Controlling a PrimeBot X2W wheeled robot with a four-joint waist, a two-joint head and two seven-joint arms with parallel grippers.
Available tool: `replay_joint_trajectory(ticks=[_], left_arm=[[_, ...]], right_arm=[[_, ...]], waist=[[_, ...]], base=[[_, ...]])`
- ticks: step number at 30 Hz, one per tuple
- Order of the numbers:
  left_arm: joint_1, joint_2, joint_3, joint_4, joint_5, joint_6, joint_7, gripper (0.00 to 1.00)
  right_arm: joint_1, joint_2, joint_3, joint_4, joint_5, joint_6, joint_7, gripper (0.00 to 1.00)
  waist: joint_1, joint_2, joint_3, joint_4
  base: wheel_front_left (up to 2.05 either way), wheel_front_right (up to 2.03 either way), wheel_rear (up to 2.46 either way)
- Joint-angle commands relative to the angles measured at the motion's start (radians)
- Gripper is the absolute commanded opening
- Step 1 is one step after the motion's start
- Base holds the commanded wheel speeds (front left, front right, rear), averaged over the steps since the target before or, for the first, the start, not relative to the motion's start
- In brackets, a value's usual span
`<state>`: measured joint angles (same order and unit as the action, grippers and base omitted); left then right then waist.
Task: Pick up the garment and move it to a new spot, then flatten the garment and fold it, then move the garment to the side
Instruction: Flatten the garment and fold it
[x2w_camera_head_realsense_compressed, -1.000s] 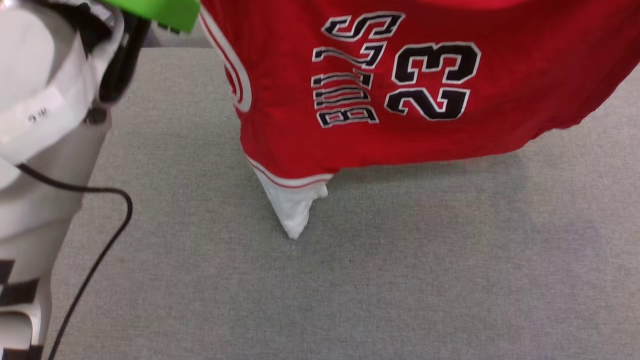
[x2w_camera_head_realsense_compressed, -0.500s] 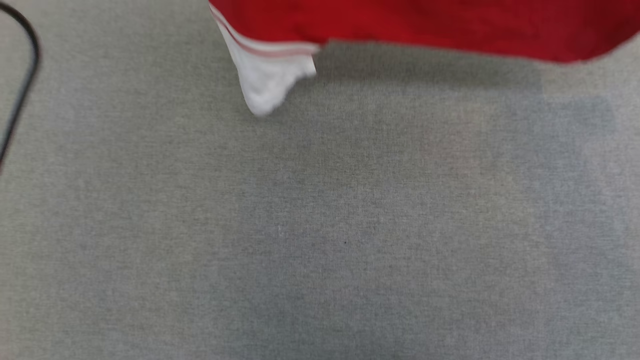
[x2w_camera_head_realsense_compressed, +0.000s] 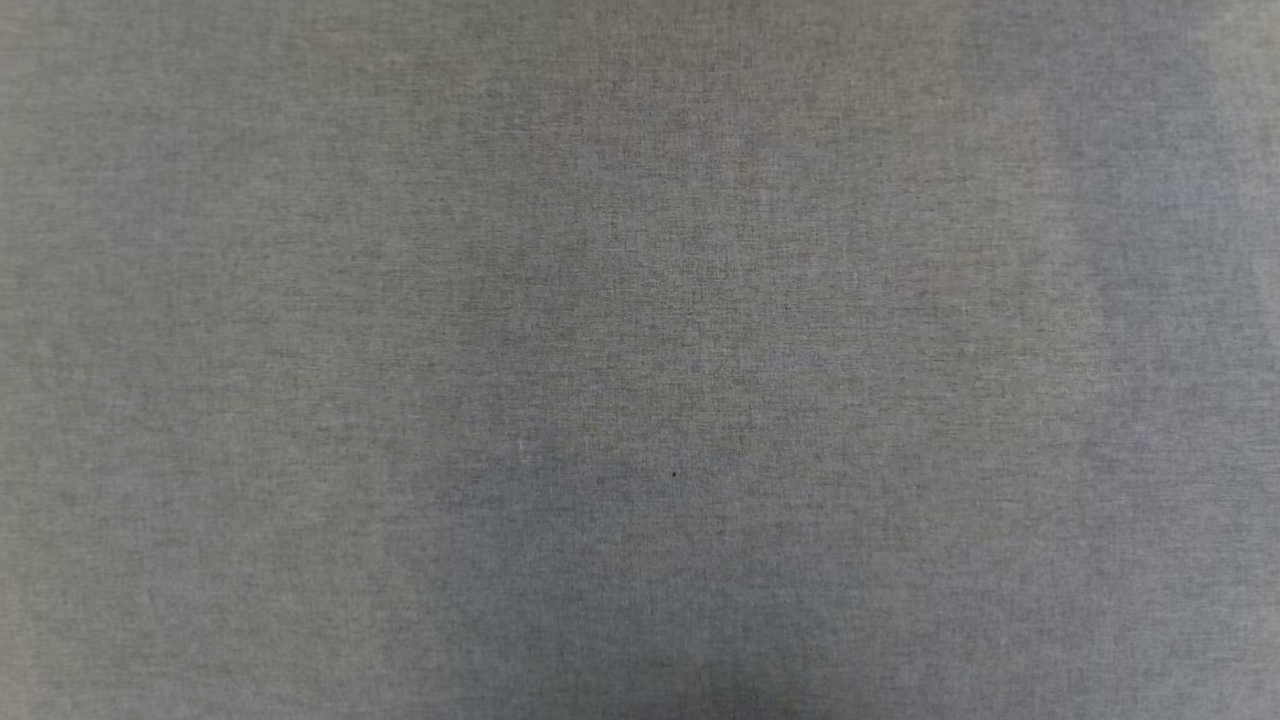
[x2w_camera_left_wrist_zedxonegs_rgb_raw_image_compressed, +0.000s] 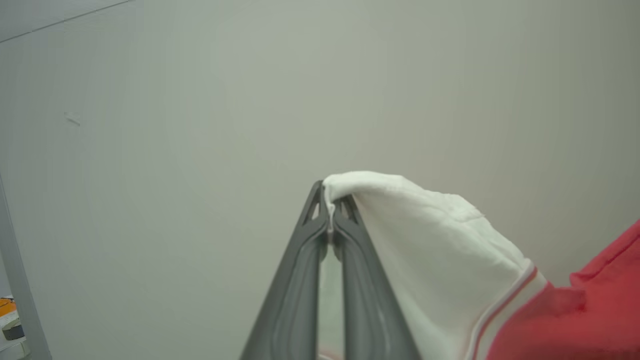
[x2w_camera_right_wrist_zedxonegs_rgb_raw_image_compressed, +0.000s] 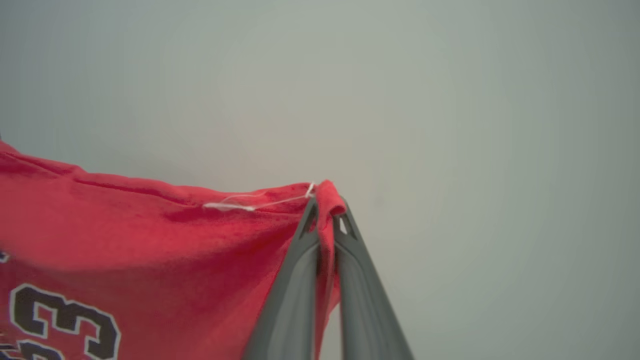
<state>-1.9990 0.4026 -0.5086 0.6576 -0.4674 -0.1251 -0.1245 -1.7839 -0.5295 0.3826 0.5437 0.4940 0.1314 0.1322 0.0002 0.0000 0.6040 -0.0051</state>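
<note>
- The left gripper (x2w_camera_left_wrist_zedxonegs_rgb_raw_image_compressed: 330, 202) is clenched on the garment (x2w_camera_left_wrist_zedxonegs_rgb_raw_image_compressed: 435, 250). In the left wrist view its two dark fingers (x2w_camera_left_wrist_zedxonegs_rgb_raw_image_compressed: 295, 290) meet at the tips, with the edge of a white sleeve pinched between them.
- From that pinch the sleeve drapes over the right-hand finger and falls toward the lower right of the view. There a red-and-white striped trim (x2w_camera_left_wrist_zedxonegs_rgb_raw_image_compressed: 505, 305) joins it to the red body of the shirt.
- The right gripper (x2w_camera_right_wrist_zedxonegs_rgb_raw_image_compressed: 325, 210) is also clenched on cloth — a fold of the red fabric is caught between its closed fingertips and bulges just above them.
- In the right wrist view the red cloth stretches from that grip toward the left edge, its top line sagging a little. A loose white thread (x2w_camera_right_wrist_zedxonegs_rgb_raw_image_compressed: 240, 205) lies along that top line just beside the fingertips.
- Black, white-outlined numerals (x2w_camera_right_wrist_zedxonegs_rgb_raw_image_compressed: 65, 320) show at the lower left of the right wrist view, cut off by the frame.
- The garment hangs in the air between the two grippers, held at a sleeve on one side and at a red edge on the other — behind it in both wrist views is a plain pale wall (x2w_camera_left_wrist_zedxonegs_rgb_raw_image_compressed: 200, 125).
- At the far lower left of the left wrist view a grey upright post (x2w_camera_left_wrist_zedxonegs_rgb_raw_image_compressed: 20, 285) stands against the wall, with something orange beside it, too small to identify.
- The head view looks down on a grey woven surface (x2w_camera_head_realsense_compressed: 640, 300) crossed by soft shadows, with one tiny dark speck (x2w_camera_head_realsense_compressed: 673, 473) near the middle.
</note>
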Motion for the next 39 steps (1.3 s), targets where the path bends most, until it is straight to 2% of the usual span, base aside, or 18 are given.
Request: replay_joint_trajectory(ticks=[1, 9, 17, 26, 33, 39], left_arm=[[-0.014, -0.001, -0.006, 0.017, -0.006, -0.003, -0.016, 0.00], [0.113, 0.011, -0.036, 0.072, -0.054, -0.005, -0.098, 0.00], [0.339, 0.056, -0.035, 0.006, -0.071, 0.001, -0.133, 0.00], [0.723, 0.081, 0.022, -0.178, -0.097, 0.069, -0.137, 0.00], [1.086, 0.116, 0.081, -0.353, -0.120, 0.146, -0.137, 0.00], [1.383, 0.130, 0.071, -0.492, -0.131, 0.212, -0.137, 0.00]], right_arm=[[-0.014, 0.008, 0.014, 0.027, -0.003, -0.001, -0.020, 0.00], [0.073, 0.053, 0.094, 0.153, 0.070, -0.001, -0.108, 0.00], [0.237, 0.080, 0.171, 0.188, 0.143, -0.001, -0.196, 0.00], [0.478, 0.048, 0.297, 0.137, 0.249, -0.001, -0.256, 0.00], [0.702, -0.022, 0.379, 0.058, 0.349, -0.001, -0.270, 0.00], [0.881, -0.082, 0.461, -0.012, 0.388, -0.001, -0.256, 0.00]], waist=[[-0.0002, 0.0000, 0.023, -0.007], [-0.0002, 0.0000, 0.041, -0.008], [-0.0002, 0.0000, 0.005, -0.003], [-0.0002, 0.0000, -0.104, 0.006], [-0.0002, 0.0000, -0.209, 0.018], [-0.0002, 0.0000, -0.298, 0.033]], base=[[0.00, 0.00, 0.00], [0.00, 0.00, 0.00], [0.00, 0.00, 0.00], [0.00, 0.00, 0.00], [0.00, 0.00, 0.00], [0.00, 0.00, 0.00]])
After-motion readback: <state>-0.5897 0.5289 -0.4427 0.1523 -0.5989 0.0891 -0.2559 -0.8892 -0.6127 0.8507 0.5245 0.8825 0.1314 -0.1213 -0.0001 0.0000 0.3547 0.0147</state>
